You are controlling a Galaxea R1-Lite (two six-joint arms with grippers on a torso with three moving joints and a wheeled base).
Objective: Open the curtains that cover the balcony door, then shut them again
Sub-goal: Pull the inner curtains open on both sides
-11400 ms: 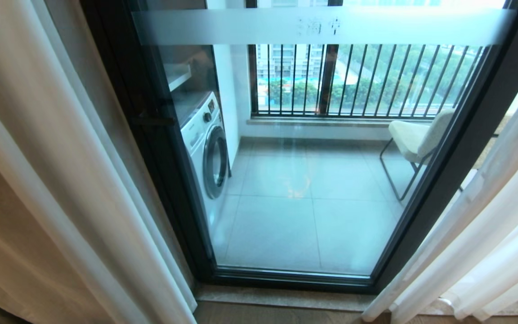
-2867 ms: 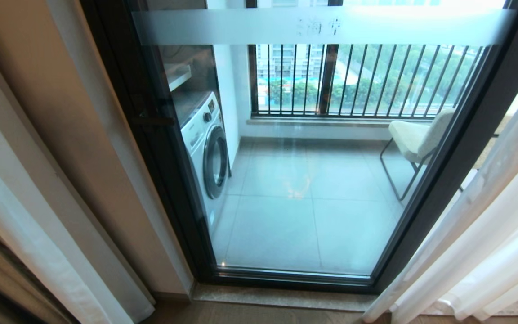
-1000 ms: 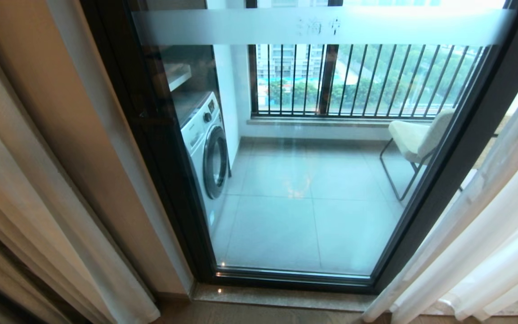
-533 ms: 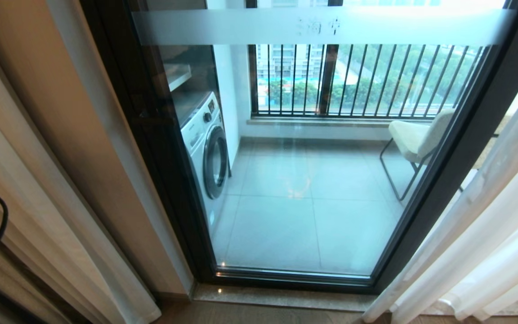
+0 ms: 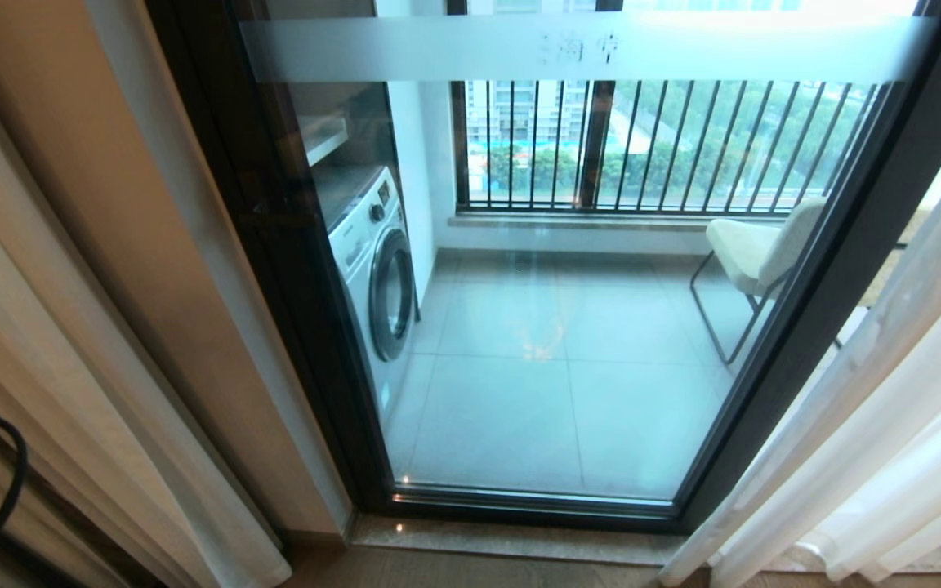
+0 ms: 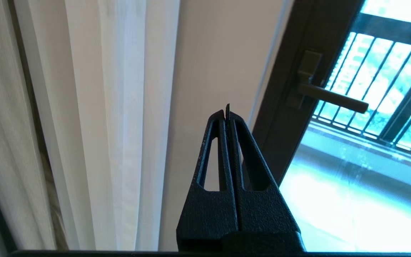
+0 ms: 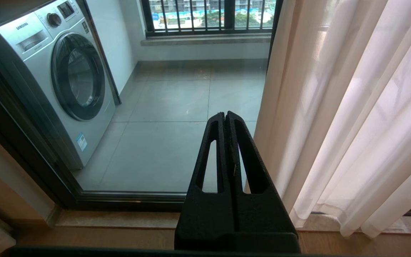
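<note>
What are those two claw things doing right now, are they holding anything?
Left gripper: shut, holding nothing, clear of the curtains.
Right gripper: shut, holding nothing, pointing at the balcony door.

**Whites, blacks and one frosted stripe**

Sheer white curtains (image 5: 887, 425) in soft vertical pleats. The balcony door (image 5: 813, 310) shows slim black frames and a frosted pale band across the upper glass. Beyond it: grey floor tiles (image 5: 519, 384), a white washing machine (image 5: 368, 261) with a dark round door, a black vertical-bar railing (image 5: 666, 143), a cream chair (image 5: 752, 249). Left tool (image 6: 227, 109): matte black, textured.
</note>
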